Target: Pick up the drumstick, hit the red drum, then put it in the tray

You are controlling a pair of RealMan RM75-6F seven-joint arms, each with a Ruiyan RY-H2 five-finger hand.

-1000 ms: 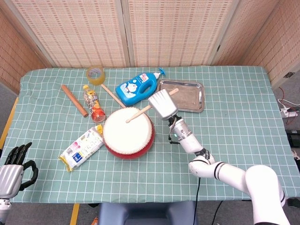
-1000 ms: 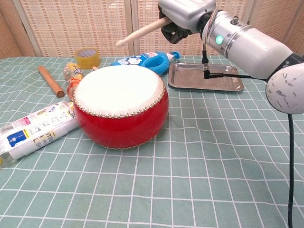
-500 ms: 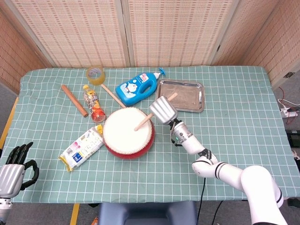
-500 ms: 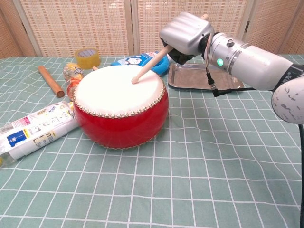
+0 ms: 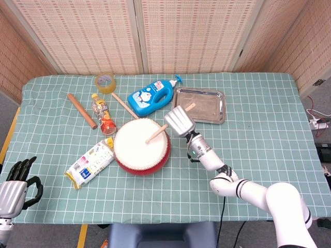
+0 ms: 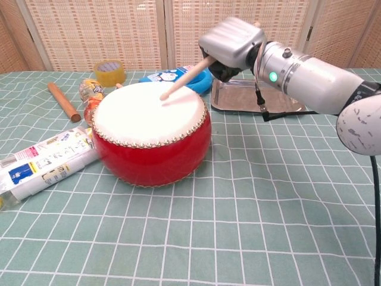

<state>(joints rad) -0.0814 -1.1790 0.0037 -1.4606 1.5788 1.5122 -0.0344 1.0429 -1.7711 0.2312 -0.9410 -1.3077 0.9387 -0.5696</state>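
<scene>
The red drum [image 5: 140, 147] [image 6: 149, 134] with a white skin stands in the middle of the table. My right hand [image 5: 178, 120] [image 6: 232, 44] hovers at its far right edge and grips a wooden drumstick [image 5: 156, 134] [image 6: 181, 80]. The stick slants down to the left, and its tip lies over the skin, touching it or just above; I cannot tell which. The butt end sticks out behind the hand towards the metal tray [image 5: 209, 106] [image 6: 268, 101], which has nothing in it. My left hand [image 5: 13, 188] hangs off the table's front left corner, holding nothing, with its fingers apart.
A second drumstick [image 5: 124, 106] lies behind the drum beside a blue bottle [image 5: 151, 96] [image 6: 184, 76]. To the left are a small orange bottle [image 5: 103, 114], a wooden rod [image 5: 81, 110] [image 6: 62, 101], a tape roll [image 5: 105, 81] [image 6: 108, 72] and a white packet [image 5: 90, 164] [image 6: 44, 164].
My right hand swung the drumstick down from above the drum onto the skin. Since half a second ago the tip has shifted slightly back and to the left.
</scene>
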